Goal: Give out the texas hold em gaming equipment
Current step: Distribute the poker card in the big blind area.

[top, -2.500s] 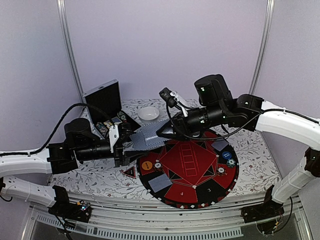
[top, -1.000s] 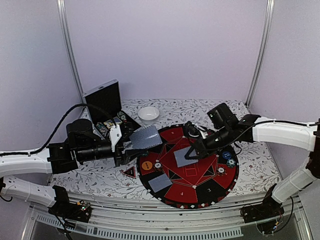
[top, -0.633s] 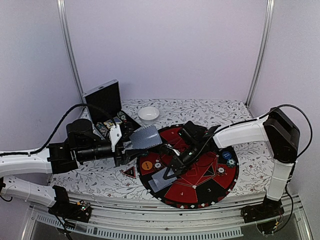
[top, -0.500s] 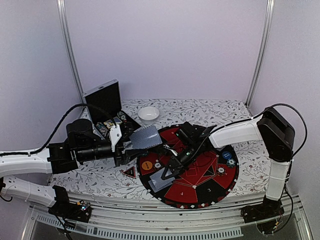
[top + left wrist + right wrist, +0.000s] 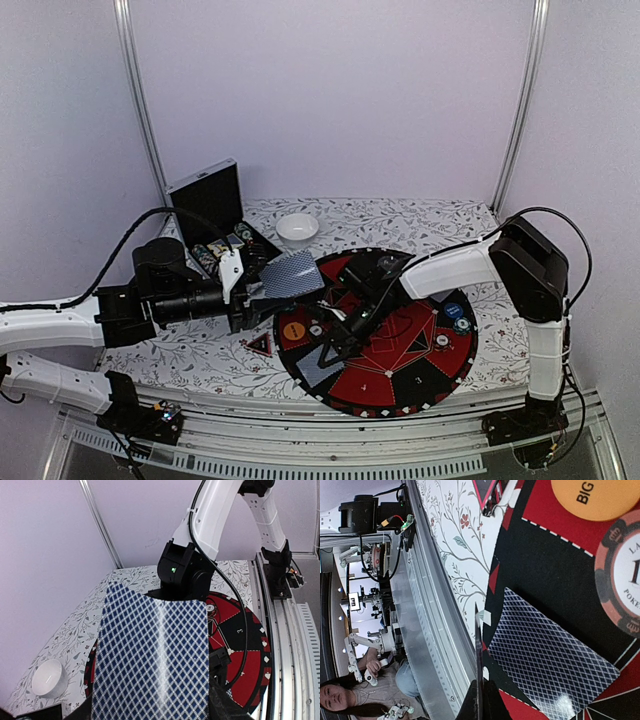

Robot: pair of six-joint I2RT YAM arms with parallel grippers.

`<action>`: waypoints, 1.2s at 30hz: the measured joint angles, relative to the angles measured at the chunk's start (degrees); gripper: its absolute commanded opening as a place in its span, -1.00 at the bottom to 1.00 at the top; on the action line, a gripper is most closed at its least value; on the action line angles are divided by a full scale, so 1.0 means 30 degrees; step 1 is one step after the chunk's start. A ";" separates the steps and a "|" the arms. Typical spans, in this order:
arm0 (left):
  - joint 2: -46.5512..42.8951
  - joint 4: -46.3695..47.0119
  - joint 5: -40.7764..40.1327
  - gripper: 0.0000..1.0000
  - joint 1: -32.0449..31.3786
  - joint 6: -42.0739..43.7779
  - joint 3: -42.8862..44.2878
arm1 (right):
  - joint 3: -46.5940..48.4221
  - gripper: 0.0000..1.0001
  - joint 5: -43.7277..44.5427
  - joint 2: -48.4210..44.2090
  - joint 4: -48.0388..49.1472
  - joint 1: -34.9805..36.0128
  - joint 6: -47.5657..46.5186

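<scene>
Floral table (image 5: 190, 355), felt mat (image 5: 400, 390), bowl (image 5: 297, 228), case (image 5: 208, 198), cards (image 5: 152, 660) screening left wrist view

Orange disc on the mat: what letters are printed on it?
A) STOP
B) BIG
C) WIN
B: in the right wrist view the orange disc shows the letters BIG, and it lies close to a striped-edge chip.
</scene>
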 measured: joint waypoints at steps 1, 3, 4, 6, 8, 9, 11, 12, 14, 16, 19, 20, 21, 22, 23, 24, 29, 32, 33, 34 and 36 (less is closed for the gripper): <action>0.0000 0.0000 0.0000 0.07 0.0000 0.0000 0.0000 | 0.0000 -0.95 0.0095 0.0015 -0.0073 0.0000 0.0000; 0.0000 0.0000 0.0000 0.07 0.0000 0.0000 0.0000 | 0.0066 -0.95 0.0284 0.0124 -0.0226 0.0022 0.0000; 0.0000 0.0000 0.0000 0.07 0.0000 0.0000 0.0000 | 0.0168 -0.95 0.0393 0.0233 -0.0357 0.0029 -0.0007; 0.0000 0.0000 0.0000 0.07 0.0000 0.0000 0.0000 | 0.0270 -0.93 0.0583 0.0452 -0.0466 0.0029 -0.0015; 0.0000 0.0000 0.0000 0.07 0.0000 0.0000 0.0000 | 0.0270 -0.92 0.0787 0.0539 -0.0641 0.0029 -0.0044; 0.0000 0.0000 0.0000 0.07 0.0000 0.0000 0.0000 | 0.0284 -0.89 0.0882 0.0554 -0.0736 0.0029 -0.0058; 0.0000 0.0000 0.0000 0.07 0.0000 0.0000 0.0000 | 0.0408 -0.75 0.1020 0.0561 -0.0933 0.0036 -0.0073; 0.0000 0.0000 0.0000 0.07 0.0000 0.0000 0.0000 | 0.0517 -0.66 0.1129 0.0561 -0.1005 0.0036 -0.0080; 0.0000 0.0000 0.0007 0.07 0.0000 0.0000 0.0000 | 0.0678 -0.43 0.1370 0.0561 -0.1064 0.0036 -0.0058; 0.0000 0.0000 0.0007 0.07 0.0000 0.0000 0.0000 | 0.0809 -0.26 0.1690 0.0561 -0.1224 0.0036 -0.0095; 0.0000 0.0000 0.0015 0.07 0.0000 0.0000 0.0000 | 0.0860 -0.19 0.2273 0.0554 -0.1421 0.0036 -0.0029; 0.0000 0.0000 0.0015 0.07 0.0000 0.0000 0.0000 | 0.0860 -0.17 0.2419 0.0554 -0.1515 0.0036 -0.0036; 0.0000 0.0000 0.0022 0.07 0.0000 0.0000 0.0000 | 0.0874 -0.16 0.2492 0.0539 -0.1588 0.0036 -0.0036; 0.0000 0.0000 0.0022 0.07 0.0000 0.0000 0.0000 | 0.0896 -0.16 0.2652 0.0474 -0.1676 0.0036 -0.0015; 0.0000 0.0000 0.0036 0.07 0.0000 0.0000 0.0000 | 0.0903 -0.14 0.2922 0.0357 -0.1807 0.0036 0.0007; 0.0000 0.0000 0.0036 0.07 0.0000 0.0000 0.0000 | 0.0903 -0.12 0.3242 0.0226 -0.2011 0.0066 0.0015; 0.0000 0.0000 0.0066 0.07 0.0000 0.0000 0.0000 | 0.0925 -0.01 0.5319 -0.0627 -0.3322 0.0102 0.0087; 0.0000 -0.0007 0.0073 0.07 0.0000 0.0000 0.0000 | 0.1144 0.15 0.6623 -0.1180 -0.4313 0.0102 0.0073; 0.0000 -0.0007 0.0073 0.07 0.0000 0.0007 0.0000 | 0.1195 0.25 0.7140 -0.1421 -0.4634 0.0102 0.0029; 0.0000 -0.0007 0.0073 0.07 0.0000 0.0007 0.0000 | 0.1217 0.41 0.7708 -0.1727 -0.4991 0.0102 0.0044; 0.0000 -0.0007 0.0073 0.07 0.0000 0.0007 0.0000 | 0.1224 0.81 0.9085 -0.2630 -0.5763 0.0102 -0.0095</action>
